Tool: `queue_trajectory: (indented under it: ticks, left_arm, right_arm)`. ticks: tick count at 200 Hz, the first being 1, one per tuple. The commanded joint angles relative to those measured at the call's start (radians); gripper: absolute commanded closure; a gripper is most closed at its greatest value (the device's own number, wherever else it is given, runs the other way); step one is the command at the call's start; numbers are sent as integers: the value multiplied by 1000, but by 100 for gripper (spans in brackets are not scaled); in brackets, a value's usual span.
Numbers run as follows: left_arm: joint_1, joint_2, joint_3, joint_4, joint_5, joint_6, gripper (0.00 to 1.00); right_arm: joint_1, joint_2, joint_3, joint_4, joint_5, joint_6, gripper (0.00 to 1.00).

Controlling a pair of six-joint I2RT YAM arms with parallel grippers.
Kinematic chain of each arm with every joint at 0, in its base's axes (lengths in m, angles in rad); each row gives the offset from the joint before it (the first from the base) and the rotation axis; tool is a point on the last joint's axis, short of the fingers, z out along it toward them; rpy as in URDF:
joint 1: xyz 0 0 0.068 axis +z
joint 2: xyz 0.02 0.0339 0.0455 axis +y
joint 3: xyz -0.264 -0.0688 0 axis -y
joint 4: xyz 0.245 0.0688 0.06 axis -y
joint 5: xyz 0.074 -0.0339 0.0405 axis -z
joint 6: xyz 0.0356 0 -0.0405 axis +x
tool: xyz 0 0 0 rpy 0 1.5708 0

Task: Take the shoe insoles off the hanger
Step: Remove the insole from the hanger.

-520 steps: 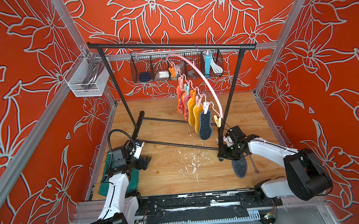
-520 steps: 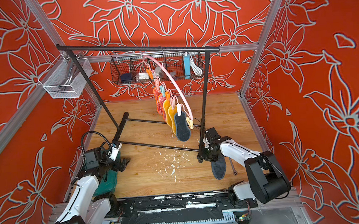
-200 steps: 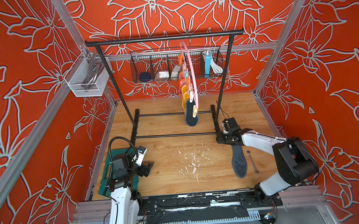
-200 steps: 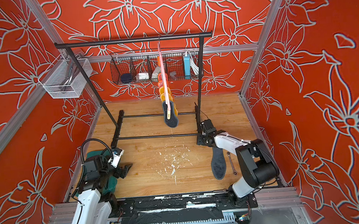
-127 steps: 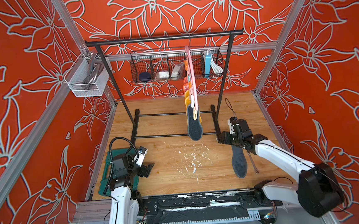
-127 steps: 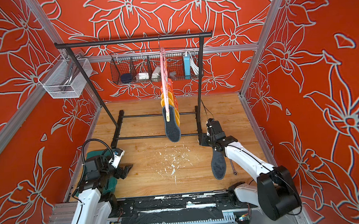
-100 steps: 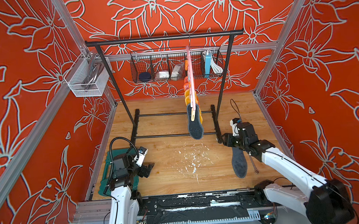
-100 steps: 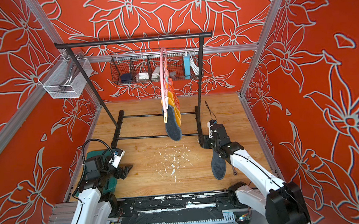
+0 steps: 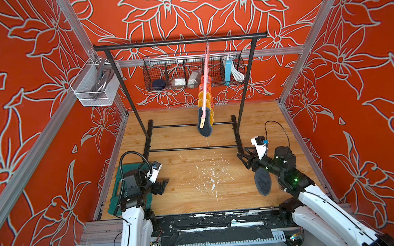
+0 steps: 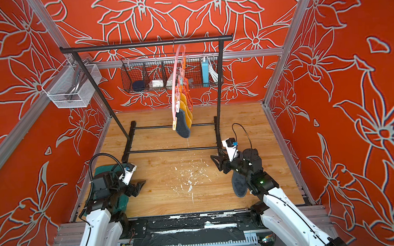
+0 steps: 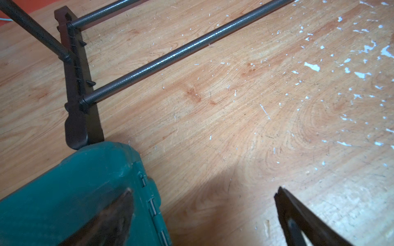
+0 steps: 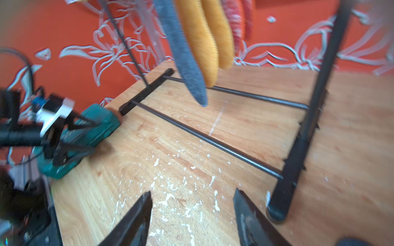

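The rack, skewed across the bench moments ago, now stands square to the back edge. The pink hanger on its top bar has swung round to hang nearly edge-on to the front. The right gripper has come away from the rack's right foot, and its jaws are spread with nothing between them. One grey insole lies flat near the right edge, partly under that arm, so one removal looks done. The other insoles remain clipped on the hanger over the middle of the bench, the dark one nearest the front. That one is probably next, though the hanger may not have settled. The left gripper hangs wide open and empty near the front left corner. In a top view the hanger is a bare line, while the arch and clothespins show elsewhere. The right wrist view, blurred, shows the hanging insoles from below. The left wrist view shows only the green case, the rack's left foot and bare wood.
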Motion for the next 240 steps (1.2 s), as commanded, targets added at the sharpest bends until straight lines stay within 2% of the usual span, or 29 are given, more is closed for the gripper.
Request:
queue_trajectory:
  ticks: [1, 32, 95, 176, 240]
  left_arm:
    - [7, -6, -15, 7, 7, 2, 2]
    - [7, 8, -13, 11, 5, 2, 2]
    - [6, -25, -25, 6, 6, 5, 2]
    - [7, -46, -34, 2, 7, 9, 2]
    - [7, -44, -34, 0, 12, 15, 2]
  right_arm:
    - [19, 4, 5, 53, -125, -191, 33]
    - [38, 62, 30, 133, -153, -216, 31]
    - [83, 320, 121, 396, -153, -233, 29]
    - [125, 632, 334, 457, -245, -250, 29]
    - [146, 826, 457, 534, -192, -204, 30]
